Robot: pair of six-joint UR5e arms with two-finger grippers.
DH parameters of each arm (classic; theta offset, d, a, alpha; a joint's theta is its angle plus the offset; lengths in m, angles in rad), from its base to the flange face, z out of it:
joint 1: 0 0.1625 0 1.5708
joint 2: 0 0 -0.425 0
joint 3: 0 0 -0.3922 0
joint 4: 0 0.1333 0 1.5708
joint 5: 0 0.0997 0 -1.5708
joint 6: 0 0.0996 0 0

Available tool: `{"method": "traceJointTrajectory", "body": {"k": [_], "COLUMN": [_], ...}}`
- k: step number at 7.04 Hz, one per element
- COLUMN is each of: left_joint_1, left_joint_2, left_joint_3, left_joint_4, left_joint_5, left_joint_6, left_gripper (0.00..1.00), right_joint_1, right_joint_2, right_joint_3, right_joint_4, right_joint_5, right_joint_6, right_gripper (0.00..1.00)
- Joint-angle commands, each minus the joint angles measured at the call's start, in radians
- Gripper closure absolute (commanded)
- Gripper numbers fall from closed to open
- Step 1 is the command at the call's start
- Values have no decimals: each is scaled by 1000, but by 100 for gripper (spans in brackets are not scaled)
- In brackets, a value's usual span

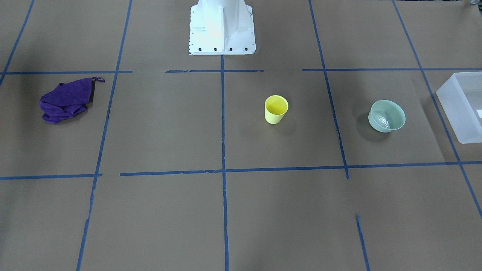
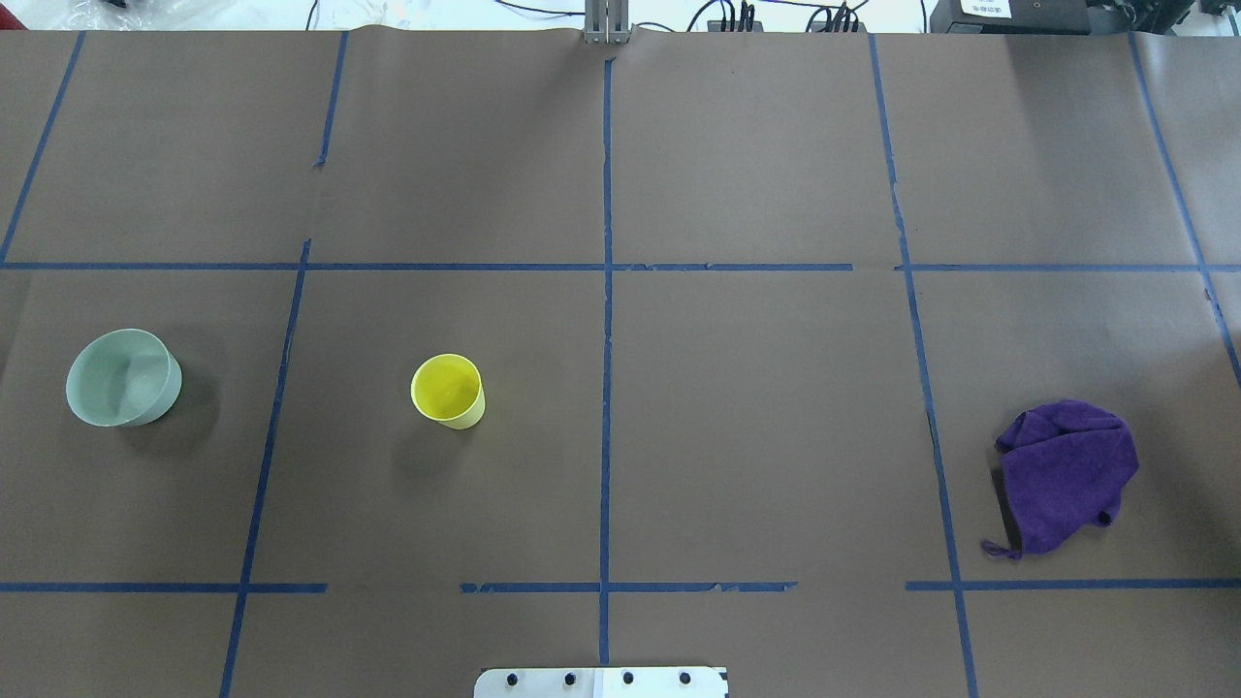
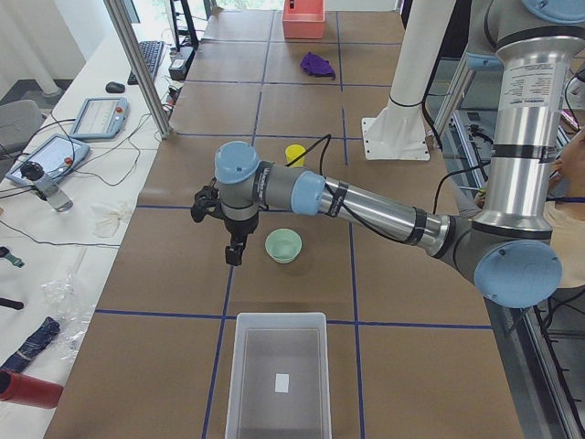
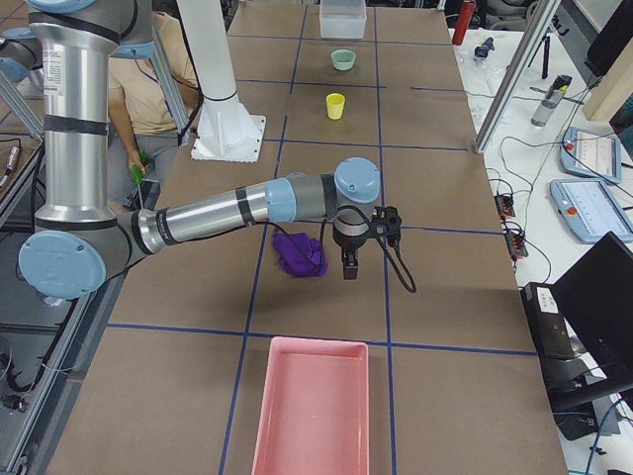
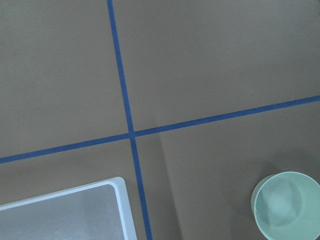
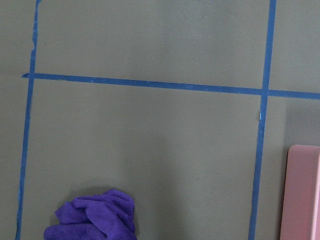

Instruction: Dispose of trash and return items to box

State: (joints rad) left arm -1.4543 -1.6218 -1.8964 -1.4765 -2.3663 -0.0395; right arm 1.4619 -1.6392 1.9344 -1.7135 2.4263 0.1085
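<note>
A yellow cup (image 1: 276,109) stands upright on the brown table, also in the overhead view (image 2: 447,391). The frosted white box (image 3: 233,384) sits at the table's end on my left (image 1: 461,107), empty but for a small label. My left gripper (image 3: 235,254) hangs above the table beside a pale green bowl (image 3: 283,245), between the bowl and the box. My right gripper (image 4: 348,267) hangs just beside a crumpled purple cloth (image 4: 300,254). Both grippers show only in the side views, so I cannot tell whether they are open or shut.
The bowl (image 2: 123,377) stands left of the cup. The purple cloth (image 2: 1066,475) lies at the right. A pink bin (image 4: 312,406) sits at the table's right end. The white robot base (image 1: 222,26) is at the table's near edge. A person sits behind the robot.
</note>
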Motion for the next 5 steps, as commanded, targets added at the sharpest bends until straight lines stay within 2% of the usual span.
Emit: {"method": "traceJointTrajectory", "body": {"k": [1,3,4,5], "left_joint_1": [92,187,187,196], "left_joint_2": [-21,-38,-46,-76], "left_joint_3": [-117,-128,-166,-168], "left_joint_4": [-4,-7,-13,-15], "left_joint_5": [-37,-51,-47,7], "left_joint_6": [-54,-45,-49,-57], "left_gripper": [0,0,0,0], "right_joint_1": [0,0,0,0], "right_joint_2": [1,2,2,2], "right_joint_3": [6,14,15,21], "right_joint_4": [0,0,0,0], "right_joint_5": [13,13,13,13], "right_joint_6": [0,-1,0,0], "right_gripper": [0,0,0,0]}}
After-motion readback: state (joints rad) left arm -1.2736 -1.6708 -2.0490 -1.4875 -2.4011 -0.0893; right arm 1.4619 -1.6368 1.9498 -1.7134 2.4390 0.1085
